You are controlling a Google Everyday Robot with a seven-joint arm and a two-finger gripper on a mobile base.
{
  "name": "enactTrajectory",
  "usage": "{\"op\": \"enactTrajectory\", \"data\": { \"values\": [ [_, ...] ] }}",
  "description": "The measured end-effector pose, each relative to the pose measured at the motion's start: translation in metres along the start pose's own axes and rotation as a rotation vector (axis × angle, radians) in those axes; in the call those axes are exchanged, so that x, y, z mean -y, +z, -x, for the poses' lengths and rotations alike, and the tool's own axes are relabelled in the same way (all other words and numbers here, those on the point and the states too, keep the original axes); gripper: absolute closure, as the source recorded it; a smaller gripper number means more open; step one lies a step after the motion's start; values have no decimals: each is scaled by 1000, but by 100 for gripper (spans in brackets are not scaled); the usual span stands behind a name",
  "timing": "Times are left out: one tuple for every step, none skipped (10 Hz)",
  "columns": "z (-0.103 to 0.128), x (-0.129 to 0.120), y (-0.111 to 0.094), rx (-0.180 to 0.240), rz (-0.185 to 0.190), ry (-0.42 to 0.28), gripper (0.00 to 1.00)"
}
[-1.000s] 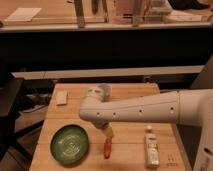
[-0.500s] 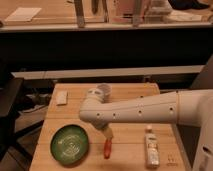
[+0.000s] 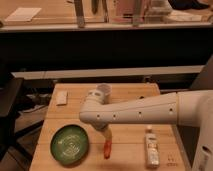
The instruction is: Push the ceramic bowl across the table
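The green ceramic bowl (image 3: 70, 144) sits on the front left part of the light wooden table (image 3: 127, 147). It is wide and shallow, with pale markings inside. My white arm reaches in from the right across the middle of the table. The gripper (image 3: 104, 133) points down from the arm's end, just right of the bowl's rim and mostly hidden under the arm. An orange elongated object (image 3: 106, 149) lies right below the gripper. I cannot tell whether the gripper touches it or the bowl.
A small pale cup (image 3: 103, 91) stands at the table's back, behind the arm. A white flat block (image 3: 62, 97) lies at the back left. A pale bottle (image 3: 151, 148) lies on its side at the front right. A dark counter runs behind the table.
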Motion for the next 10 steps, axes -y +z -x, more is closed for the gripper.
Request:
{"op": "enactTrajectory", "data": {
  "values": [
    [1, 0, 2, 3, 0, -4, 29],
    [2, -1, 2, 7, -2, -9, 37],
    [2, -2, 4, 11, -5, -15, 49],
    [4, -2, 5, 15, -7, -20, 61],
    [4, -2, 6, 18, -8, -22, 65],
    [5, -2, 8, 20, -7, -22, 67],
    [6, -1, 10, 22, -6, -24, 64],
    [6, -2, 11, 24, -8, -30, 65],
    [9, -1, 12, 30, -15, -39, 70],
    [14, 0, 16, 37, -17, -52, 82]
  ]
}}
